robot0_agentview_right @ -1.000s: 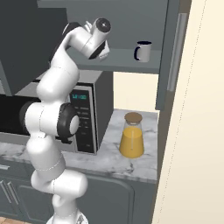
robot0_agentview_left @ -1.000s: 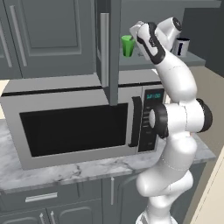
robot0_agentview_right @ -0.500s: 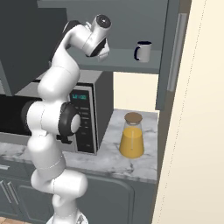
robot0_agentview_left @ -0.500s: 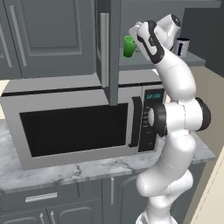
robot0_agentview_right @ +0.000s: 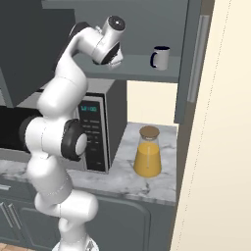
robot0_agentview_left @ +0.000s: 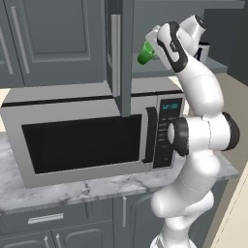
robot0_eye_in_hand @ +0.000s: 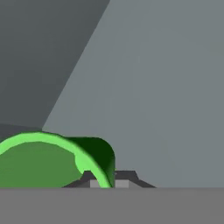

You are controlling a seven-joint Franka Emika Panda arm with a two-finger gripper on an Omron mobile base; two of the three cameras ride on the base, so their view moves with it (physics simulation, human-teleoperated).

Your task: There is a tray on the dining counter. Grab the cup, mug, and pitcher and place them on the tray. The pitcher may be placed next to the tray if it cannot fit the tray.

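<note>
The jaws are pinched on the rim wall of the cup point(robot0_agentview_left: 145, 52), which hangs tilted off the hand above the shelf point(robot0_agentview_right: 147, 73), so the next move is judged a withdrawal outward from the cabinet. Count: one cup, one mug point(robot0_agentview_right: 161, 57) on the shelf, one pitcher point(robot0_agentview_right: 147, 153) on the tabletop point(robot0_agentview_right: 122, 179) beside the microwave point(robot0_agentview_left: 92, 135).

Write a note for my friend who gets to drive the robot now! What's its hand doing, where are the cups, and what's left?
End effector: shut on the cup, pinching its rim up at the open cabinet shelf; the cup sits tilted.
Mug: on the same shelf, further right.
Pitcher: on the marble counter beside the microwave.
Done: cup grasped. Nothing delivered yet.
Left: carry the cup to the tray, then fetch the mug and pitcher.
</note>
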